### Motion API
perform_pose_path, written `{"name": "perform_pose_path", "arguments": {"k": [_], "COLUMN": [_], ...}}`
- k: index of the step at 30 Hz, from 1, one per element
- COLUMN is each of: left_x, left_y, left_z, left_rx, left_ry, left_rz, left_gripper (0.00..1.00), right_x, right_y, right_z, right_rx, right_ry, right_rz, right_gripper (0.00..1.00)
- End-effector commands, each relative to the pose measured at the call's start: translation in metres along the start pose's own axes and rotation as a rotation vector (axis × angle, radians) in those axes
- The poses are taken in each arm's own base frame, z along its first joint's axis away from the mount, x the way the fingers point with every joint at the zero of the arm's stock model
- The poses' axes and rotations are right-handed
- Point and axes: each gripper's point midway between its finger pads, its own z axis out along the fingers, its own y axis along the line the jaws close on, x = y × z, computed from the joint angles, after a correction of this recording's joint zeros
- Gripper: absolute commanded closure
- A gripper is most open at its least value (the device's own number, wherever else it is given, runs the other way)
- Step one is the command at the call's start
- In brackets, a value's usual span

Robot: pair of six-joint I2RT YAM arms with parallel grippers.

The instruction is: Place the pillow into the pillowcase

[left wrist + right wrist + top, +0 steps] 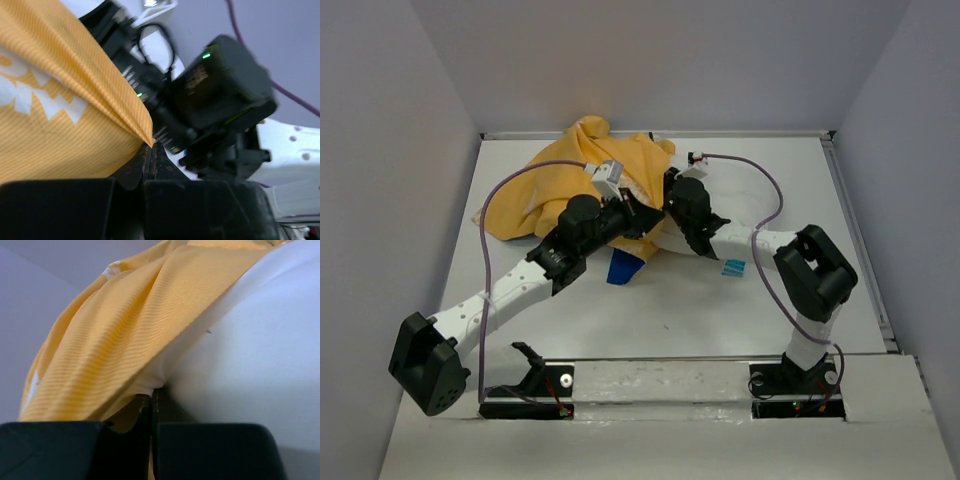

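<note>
The pillowcase [555, 190] lies bunched at the back left of the table, mustard-yellow face up, with a blue flap [625, 268] sticking out at its near edge. My left gripper [151, 147] is shut on a folded yellow edge of the pillowcase [60, 115]. In the top view the left gripper [645, 212] and right gripper [670, 197] meet at the pillowcase's right side. The white pillow [250, 340] fills the right wrist view, with yellow pillowcase cloth [110, 345] draped over it. My right gripper [155, 392] is shut on a pinch of the pillow's white fabric. From above much of the pillow shows behind the right arm.
A small blue-and-white tag [733, 267] shows on the table beside the right forearm. Purple cables [495, 215] loop over both arms. Grey walls close in the table at the back and both sides. The right arm's black wrist housing [220, 95] sits close in front of the left gripper.
</note>
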Motion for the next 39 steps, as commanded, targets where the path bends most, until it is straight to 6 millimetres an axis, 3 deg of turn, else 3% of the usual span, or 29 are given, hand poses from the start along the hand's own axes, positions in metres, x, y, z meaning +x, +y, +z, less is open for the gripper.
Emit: {"name": "perform_pose_path", "arguments": {"k": [1, 2, 3, 4, 5, 6, 7, 8, 10, 11, 13, 14, 15, 16, 19, 21, 23, 25, 26, 27, 28, 29, 30, 31, 32, 33, 36, 38, 39], "left_x": [-0.032, -0.042, -0.047, -0.042, -0.071, -0.075, -0.062, -0.072, -0.07, -0.059, -0.064, -0.075, -0.062, -0.064, -0.052, -0.022, 0.007, 0.013, 0.007, -0.02, -0.025, -0.055, -0.068, -0.093, -0.102, -0.109, -0.11, -0.1, -0.107], "left_y": [-0.08, -0.104, -0.122, -0.131, -0.171, -0.19, -0.209, -0.228, -0.244, -0.231, -0.206, -0.198, -0.181, -0.174, -0.154, -0.136, -0.106, -0.079, -0.071, -0.068, -0.059, -0.07, -0.054, -0.062, -0.057, -0.053, -0.017, 0.023, 0.026], "left_z": [-0.046, -0.041, -0.039, -0.026, -0.033, -0.034, -0.031, -0.039, -0.053, -0.051, -0.055, -0.072, -0.072, -0.076, -0.087, -0.082, -0.073, -0.069, -0.071, -0.073, -0.073, -0.078, -0.078, -0.082, -0.082, -0.08, -0.064, -0.044, -0.038], "left_rx": [0.392, 0.441, 0.481, 0.49, 0.576, 0.615, 0.659, 0.704, 0.738, 0.7, 0.605, 0.592, 0.562, 0.55, 0.52, 0.513, 0.43, 0.318, 0.281, 0.251, 0.201, 0.195, 0.11, 0.092, 0.05, 0.013, -0.167, -0.323, -0.353], "left_ry": [-0.093, -0.096, -0.086, -0.053, -0.109, -0.111, -0.072, -0.092, -0.109, -0.101, -0.161, -0.202, -0.179, -0.186, -0.174, -0.121, -0.062, -0.045, -0.055, -0.111, -0.099, -0.153, -0.162, -0.208, -0.216, -0.22, -0.158, -0.09, -0.089], "left_rz": [-0.085, -0.054, -0.031, -0.019, 0.034, 0.051, 0.053, 0.066, 0.082, 0.085, 0.075, 0.073, 0.064, 0.059, 0.019, -0.017, -0.028, -0.006, 0.011, 0.056, 0.083, 0.116, 0.164, 0.191, 0.208, 0.221, 0.261, 0.302, 0.316], "left_gripper": [1.0, 1.0, 1.0, 1.0, 1.0, 1.0, 1.0, 1.0, 1.0, 1.0, 1.0, 1.0, 1.0, 1.0, 1.0, 1.0, 0.96, 0.66, 0.41, 0.31, 0.17, 0.12, 0.09, 0.07, 0.07, 0.07, 0.08, 0.14, 0.16], "right_x": [-0.093, -0.124, -0.135, -0.139, -0.127, -0.104, -0.071, -0.015, 0.039, 0.054, 0.048, 0.037, 0.02, -0.004, -0.022, -0.006, 0.019, 0.032, 0.034, 0.032, 0.041, 0.039, 0.035, 0.034, 0.035, 0.017, 0.003, -0.022, -0.033], "right_y": [0.011, 0.032, 0.039, 0.047, 0.045, 0.047, 0.063, 0.036, 0.017, -0.004, -0.011, -0.014, -0.024, -0.01, -0.005, -0.002, -0.018, -0.039, -0.041, -0.034, -0.031, -0.028, -0.015, -0.017, -0.023, -0.011, -0.015, -0.006, -0.021], "right_z": [-0.031, -0.05, -0.057, -0.06, -0.054, -0.047, -0.041, -0.018, -0.007, -0.007, -0.009, -0.011, -0.014, -0.02, -0.025, -0.018, -0.015, -0.029, -0.035, -0.046, -0.057, -0.064, -0.078, -0.087, -0.097, -0.109, -0.131, -0.147, -0.15], "right_rx": [-0.027, -0.073, -0.084, -0.108, -0.119, -0.132, -0.169, -0.102, -0.084, -0.056, -0.084, -0.082, -0.07, -0.105, -0.113, -0.139, -0.1, -0.065, -0.065, -0.08, -0.092, -0.103, -0.139, -0.134, -0.11, -0.127, -0.084, -0.099, -0.05], "right_ry": [-0.213, -0.279, -0.301, -0.299, -0.262, -0.208, -0.139, -0.041, 0.091, 0.129, 0.119, 0.098, 0.064, 0.03, 0.006, 0.066, 0.119, 0.139, 0.15, 0.163, 0.198, 0.208, 0.232, 0.25, 0.281, 0.266, 0.309, 0.279, 0.291], "right_rz": [0.025, 0.01, 0.001, 0.007, 0.023, 0.022, 0.01, -0.042, -0.022, 0.039, 0.069, 0.074, 0.065, 0.067, 0.036, 0.048, 0.034, 0.047, 0.046, 0.021, 0.0, -0.018, -0.054, -0.083, -0.117, -0.14, -0.271, -0.314, -0.351], "right_gripper": [1.0, 1.0, 1.0, 1.0, 1.0, 1.0, 1.0, 1.0, 1.0, 1.0, 1.0, 1.0, 1.0, 1.0, 1.0, 1.0, 1.0, 1.0, 1.0, 1.0, 0.95, 0.83, 0.58, 0.47, 0.27, 0.21, 0.17, 0.16, 0.14]}}
